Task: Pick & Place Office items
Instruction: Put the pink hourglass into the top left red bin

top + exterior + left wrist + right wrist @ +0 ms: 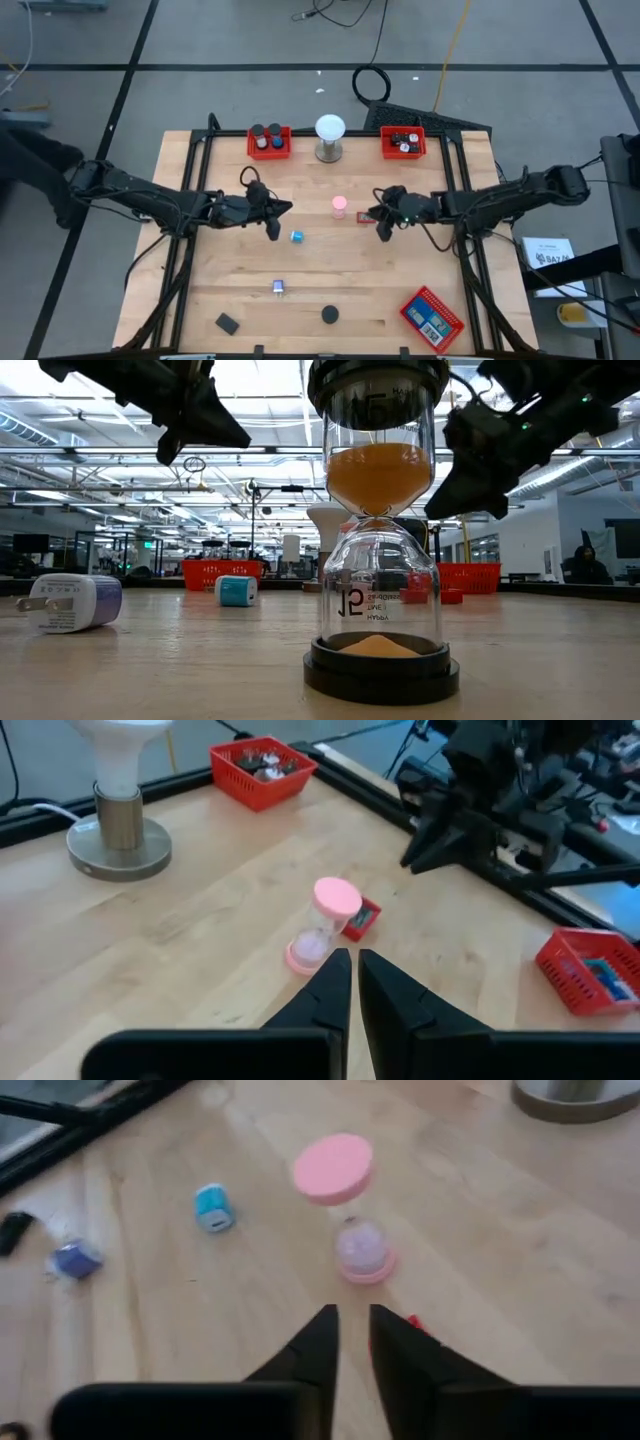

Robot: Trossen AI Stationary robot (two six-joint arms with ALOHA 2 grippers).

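The office items lie scattered on the wooden table. A pink hourglass [339,206] stands upright at mid-table with a small red block [364,216] beside it. A blue block [297,236], a blue-white plug [279,287], a black hourglass [380,560] and a black block [227,322] lie nearer the front edge. My left gripper [276,218] hovers shut to the left of the pink hourglass [322,925]. My right gripper [380,220] hovers to its right, above the table, with its fingers a little apart [352,1325] and nothing between them.
Two red mesh trays [269,141] [403,142] holding small items stand at the far edge, with a white globe lamp [330,137] between them. A third red tray [432,317] sits at the near right corner. Bare wood lies between the scattered items.
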